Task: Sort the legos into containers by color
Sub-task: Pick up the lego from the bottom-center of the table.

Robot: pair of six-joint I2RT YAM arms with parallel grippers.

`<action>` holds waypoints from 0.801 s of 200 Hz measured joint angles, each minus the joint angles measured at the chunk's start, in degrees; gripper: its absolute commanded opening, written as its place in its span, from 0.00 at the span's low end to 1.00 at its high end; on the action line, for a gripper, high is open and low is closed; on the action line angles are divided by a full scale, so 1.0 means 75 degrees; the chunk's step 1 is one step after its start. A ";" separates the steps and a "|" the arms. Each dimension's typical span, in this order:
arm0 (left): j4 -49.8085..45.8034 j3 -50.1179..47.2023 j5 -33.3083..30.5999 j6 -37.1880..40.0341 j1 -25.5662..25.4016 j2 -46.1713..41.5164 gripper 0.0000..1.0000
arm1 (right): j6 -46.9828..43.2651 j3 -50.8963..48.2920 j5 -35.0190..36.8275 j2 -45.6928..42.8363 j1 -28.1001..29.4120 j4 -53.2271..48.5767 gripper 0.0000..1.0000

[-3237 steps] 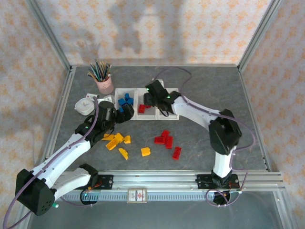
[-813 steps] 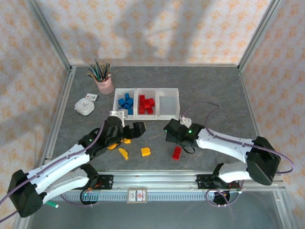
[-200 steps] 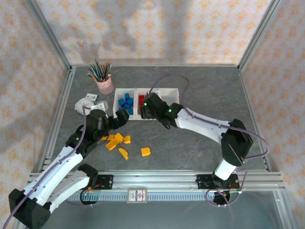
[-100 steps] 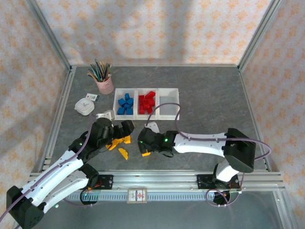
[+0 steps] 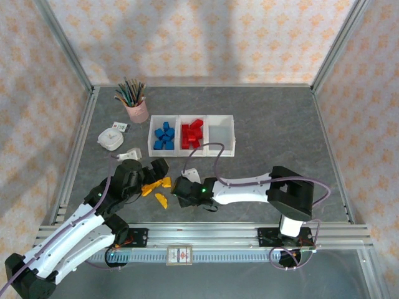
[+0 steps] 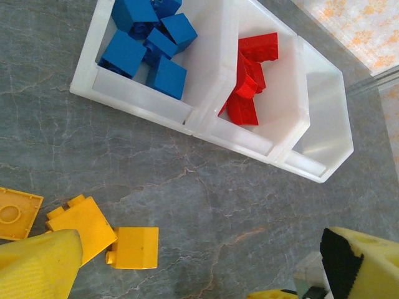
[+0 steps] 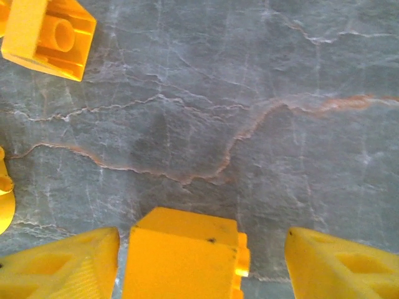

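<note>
The grey marbled table point(image 5: 268, 112) carries three white translucent plastic containers point(image 5: 221, 132) joined in a row, which stand beyond its middle, toward the far edge. The left compartment holds the small blue plastic bricks point(image 5: 164, 135), the middle one holds the red plastic bricks point(image 5: 192, 133), and the right one shows its bare white floor. A pink cup point(image 5: 137, 112) with coloured pencils stands near the far left corner. A small white round object point(image 5: 110, 138) lies near the left edge, apart from the cup.

The loose yellow plastic bricks point(image 5: 153, 185) lie in a small group close to the near edge, left of the middle. The left gripper point(image 5: 156, 173) hangs just beside this group, on its far side. In the left wrist view its fingers point(image 6: 37, 268) stand wide apart with nothing between them, so it is released.

The right gripper point(image 5: 179, 192) is low, just to the right of the group. In the right wrist view one blocky yellow brick point(image 7: 181, 261) sits between its fingers. One finger is just beside the brick, and the other is apart from it with grey table visible in the gap. The jaws are therefore spread around the brick and not clamped on it
</note>
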 measured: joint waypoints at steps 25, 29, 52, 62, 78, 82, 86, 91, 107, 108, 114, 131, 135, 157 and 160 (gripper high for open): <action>-0.0038 0.0000 -0.0029 -0.0006 0.0000 -0.0003 0.99 | 0.0003 0.0047 -0.0050 0.0125 0.0000 0.0143 0.52; -0.0044 0.0000 -0.0029 -0.0006 0.0000 -0.0003 0.99 | -0.0038 0.0047 -0.0055 0.0137 0.0000 0.0160 0.51; -0.0047 -0.0003 -0.0044 -0.0006 0.0000 -0.0003 0.99 | -0.0017 0.0047 -0.0047 0.0166 0.0000 0.0219 0.39; -0.0047 -0.0003 -0.0047 -0.0009 0.0000 -0.0003 0.99 | -0.0073 0.0047 -0.0044 0.0166 0.0000 0.0251 0.35; -0.0047 -0.0003 -0.0044 -0.0006 0.0000 -0.0003 0.99 | -0.0050 0.0050 -0.0023 0.0163 0.0000 0.0271 0.30; -0.0047 0.0000 -0.0044 -0.0006 0.0000 -0.0003 0.99 | -0.0058 0.0050 -0.0017 0.0163 0.0000 0.0274 0.29; -0.0047 -0.0003 -0.0047 -0.0006 0.0000 -0.0003 0.99 | -0.0061 0.0050 -0.0017 0.0163 0.0000 0.0274 0.29; -0.0047 0.0000 -0.0044 -0.0006 0.0000 -0.0003 0.99 | -0.0061 0.0050 -0.0012 0.0160 0.0000 0.0277 0.29; -0.0044 0.0000 -0.0047 -0.0006 0.0000 0.0012 0.99 | -0.0061 0.0050 -0.0006 0.0122 -0.0009 0.0265 0.28; -0.0044 0.0000 -0.0044 -0.0006 0.0000 0.0012 0.99 | -0.0061 0.0050 -0.0003 0.0117 -0.0012 0.0265 0.28; -0.0044 0.0000 -0.0047 -0.0006 0.0000 0.0029 0.99 | -0.0064 0.0050 0.0003 0.0076 -0.0023 0.0251 0.27; -0.0044 0.0015 -0.0047 -0.0003 0.0000 0.0079 0.99 | -0.0070 0.0050 0.0003 -0.0221 -0.0184 0.0219 0.27; -0.0044 0.0029 -0.0047 0.0000 0.0000 0.0099 0.99 | -0.0073 0.0050 0.0012 -0.0332 -0.0248 0.0198 0.27; -0.0041 0.0160 -0.0047 0.0020 0.0000 0.0219 0.99 | -0.0201 0.0073 0.0038 -0.0976 -0.0778 0.0128 0.27; -0.0041 0.0187 -0.0047 0.0029 0.0000 0.0248 0.99 | -0.0219 0.0082 0.0041 -0.1058 -0.0871 0.0111 0.27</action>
